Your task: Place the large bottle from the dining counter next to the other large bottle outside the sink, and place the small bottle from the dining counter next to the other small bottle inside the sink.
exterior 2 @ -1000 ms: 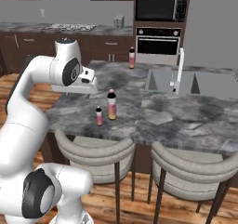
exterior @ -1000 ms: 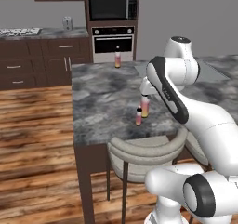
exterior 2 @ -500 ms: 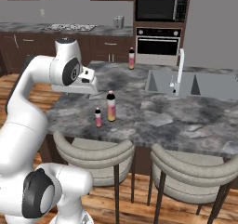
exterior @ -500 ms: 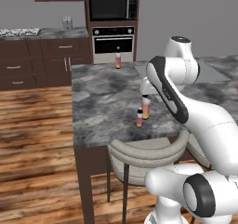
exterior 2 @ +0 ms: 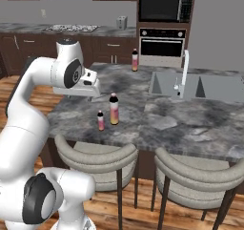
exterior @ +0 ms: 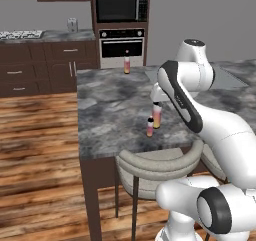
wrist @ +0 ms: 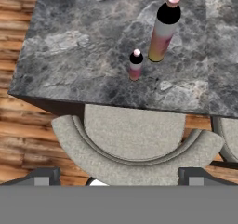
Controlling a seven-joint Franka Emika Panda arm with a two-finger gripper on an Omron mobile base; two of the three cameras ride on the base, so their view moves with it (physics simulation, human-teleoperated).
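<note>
On the dining counter [exterior 2: 157, 124] [wrist: 69, 46] the large bottle [exterior 2: 114, 109] [exterior: 157, 116] [wrist: 162, 30], dark-topped and pink to yellow, stands upright near the front edge. The small bottle [exterior 2: 100, 121] [exterior: 149, 127] [wrist: 135, 65] stands just beside it. My gripper [exterior 2: 94, 91] [wrist: 118, 177] hangs open above and left of them, holding nothing. The other large bottle [exterior 2: 135, 60] [exterior: 126, 65] stands at the counter's far edge, left of the sink [exterior 2: 164, 84]. The other small bottle is hidden inside the sink.
A tall silver faucet [exterior 2: 183, 74] rises at the sink's near edge. Two grey stools [exterior 2: 97, 160] [exterior 2: 200, 176] are tucked under the counter's near edge, one directly below the bottles [wrist: 135, 144]. An oven and microwave stand on the back wall.
</note>
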